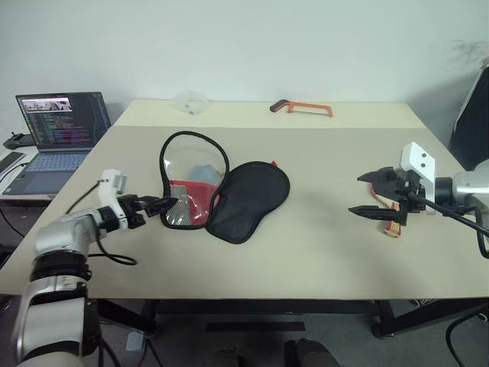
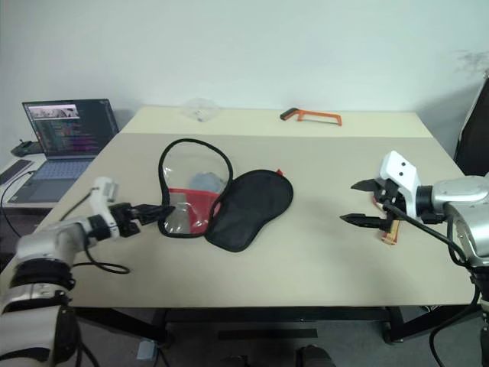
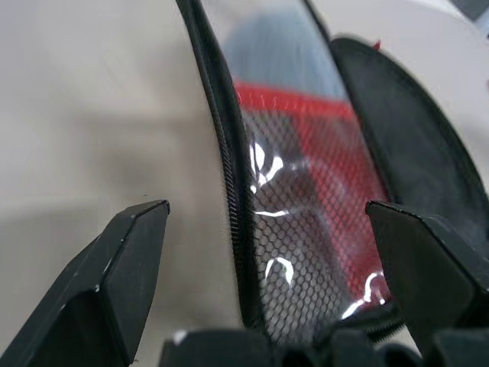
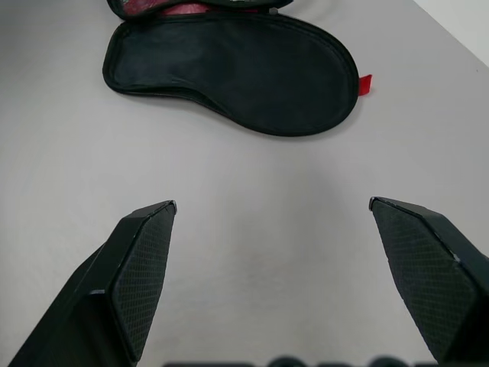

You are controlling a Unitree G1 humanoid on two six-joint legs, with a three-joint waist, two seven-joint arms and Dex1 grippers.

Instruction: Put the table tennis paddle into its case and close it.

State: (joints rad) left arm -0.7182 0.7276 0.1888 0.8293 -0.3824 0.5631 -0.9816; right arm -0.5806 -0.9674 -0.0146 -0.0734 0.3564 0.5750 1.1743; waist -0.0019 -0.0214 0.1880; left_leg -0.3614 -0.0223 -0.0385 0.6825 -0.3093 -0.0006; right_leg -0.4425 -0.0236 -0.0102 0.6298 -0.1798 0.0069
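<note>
Both grippers' jaws spread: left gripper (image 1: 170, 205) at the case (image 1: 221, 191), right gripper (image 1: 365, 193) empty.

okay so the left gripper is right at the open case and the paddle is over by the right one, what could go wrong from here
1. The left gripper is open astride the clear flap's zip edge on the case. Closing there may pinch thin plastic and drag the whole pouch across the table rather than lift the flap.
2. The table tennis paddle lies mostly hidden behind the open right gripper, near the table's right edge. A poor grasp could nudge it off.
</note>
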